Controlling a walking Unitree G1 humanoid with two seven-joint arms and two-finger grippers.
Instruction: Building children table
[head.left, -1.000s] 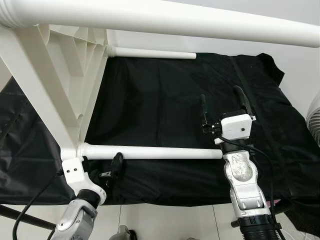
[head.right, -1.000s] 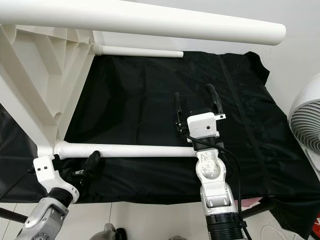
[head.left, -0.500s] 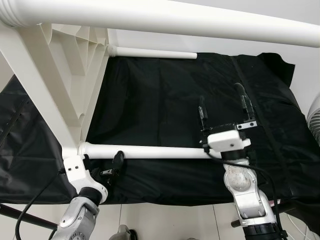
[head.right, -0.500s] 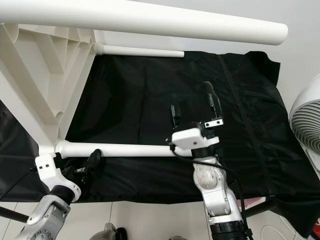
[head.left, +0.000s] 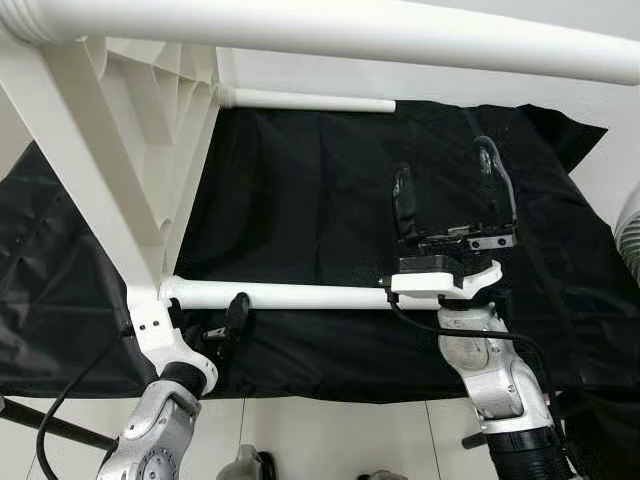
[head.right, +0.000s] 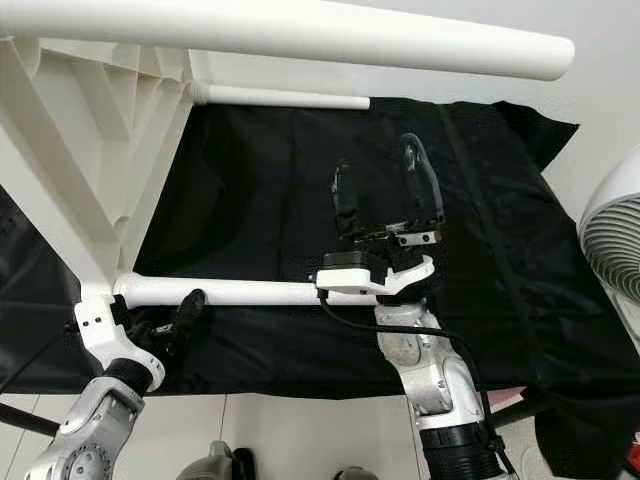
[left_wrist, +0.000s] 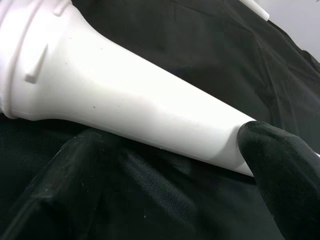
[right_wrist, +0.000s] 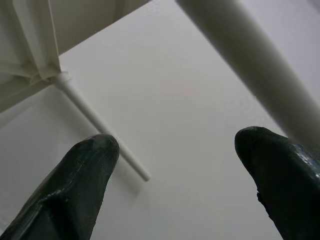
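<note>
A white plastic children's table (head.left: 130, 120) lies on its side on a black cloth (head.left: 300, 190), its legs pointing right. The lower leg (head.left: 300, 294) runs along just above the cloth. My left gripper (head.left: 215, 330) sits under that leg near its socket; in the left wrist view its open fingers (left_wrist: 285, 175) are spread wide, with the leg (left_wrist: 125, 100) lying across their tips. My right gripper (head.left: 447, 175) is open and empty and points upward, over the lower leg's free end. In the right wrist view it faces the thick upper leg (right_wrist: 250, 65).
The upper leg (head.left: 350, 30) spans the view's top, close to the camera. A thin far leg (head.left: 310, 100) lies at the cloth's back edge. A white fan (head.right: 612, 240) stands at the right. White floor tiles (head.left: 330, 440) show below the cloth's front edge.
My right gripper has tipped from leaning forward to pointing upward and has risen, its wrist now covering the lower leg's free end. The left gripper stays by the socket.
</note>
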